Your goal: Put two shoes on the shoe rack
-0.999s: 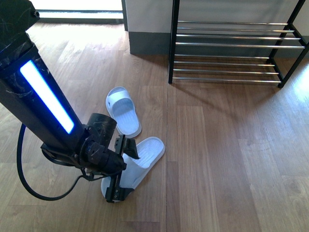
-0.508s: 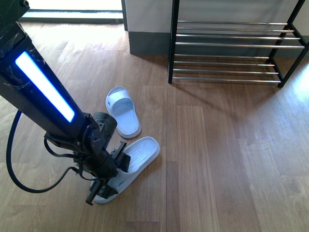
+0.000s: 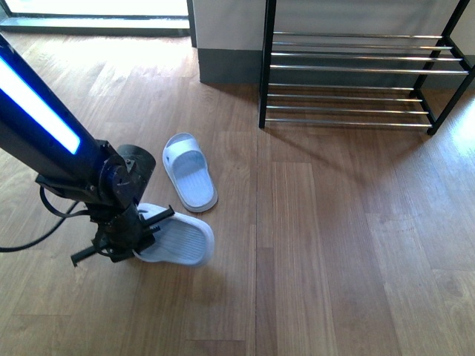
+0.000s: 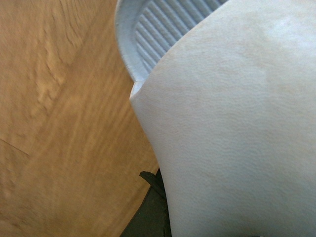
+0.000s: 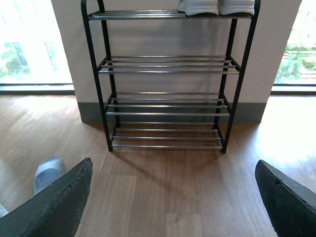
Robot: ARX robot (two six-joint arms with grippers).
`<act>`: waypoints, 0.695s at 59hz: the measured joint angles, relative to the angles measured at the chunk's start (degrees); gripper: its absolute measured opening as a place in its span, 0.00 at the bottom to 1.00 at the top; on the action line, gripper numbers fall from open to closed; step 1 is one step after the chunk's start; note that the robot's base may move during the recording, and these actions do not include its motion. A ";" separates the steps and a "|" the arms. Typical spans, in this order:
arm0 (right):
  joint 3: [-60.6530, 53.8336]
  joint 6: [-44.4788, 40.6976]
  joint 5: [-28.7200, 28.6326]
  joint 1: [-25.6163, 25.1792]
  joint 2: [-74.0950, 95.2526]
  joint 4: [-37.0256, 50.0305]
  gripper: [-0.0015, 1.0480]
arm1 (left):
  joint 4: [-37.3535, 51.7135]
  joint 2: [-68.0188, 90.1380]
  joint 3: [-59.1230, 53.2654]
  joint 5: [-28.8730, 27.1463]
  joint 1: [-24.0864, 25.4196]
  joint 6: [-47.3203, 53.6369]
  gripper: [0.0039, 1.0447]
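My left gripper (image 3: pixel 139 236) is clamped on one pale blue rubber slide (image 3: pixel 177 241) at its strap end, near and to the left on the wooden plank floor (image 3: pixel 334 237). In my left wrist view the pale strap (image 4: pixel 232 128) fills most of the picture, with the ribbed footbed (image 4: pixel 168 27) showing past it; I cannot tell whether the sole rests on the boards or hangs just above them. The second pale blue slide (image 3: pixel 189 170) lies flat on the floor just beyond the held one, apart from it. The black-framed shoe rack with thin chrome bars (image 3: pixel 356 70) stands far to the right against the wall, well apart from both slides. My right gripper (image 5: pixel 173 164) faces that rack with its dark fingers (image 5: pixel 61 202) spread wide and nothing between them. A pair of white shoe soles (image 5: pixel 217 6) sits on the rack's top tier.
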 joint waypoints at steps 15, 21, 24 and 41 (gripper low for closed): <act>0.00 0.02 0.00 0.00 0.00 0.00 0.91 | 10.45 -6.82 -6.99 -10.10 3.23 18.32 0.02; 0.00 0.02 0.00 0.00 0.00 0.00 0.91 | 13.33 -8.76 -9.57 -11.32 4.02 23.56 0.02; 0.00 0.00 0.00 0.00 0.00 0.00 0.91 | 15.41 -9.70 -11.19 -12.33 4.07 25.73 0.02; 0.00 0.02 0.00 0.00 0.00 0.00 0.91 | 24.70 -20.72 -23.21 -11.91 5.09 34.34 0.02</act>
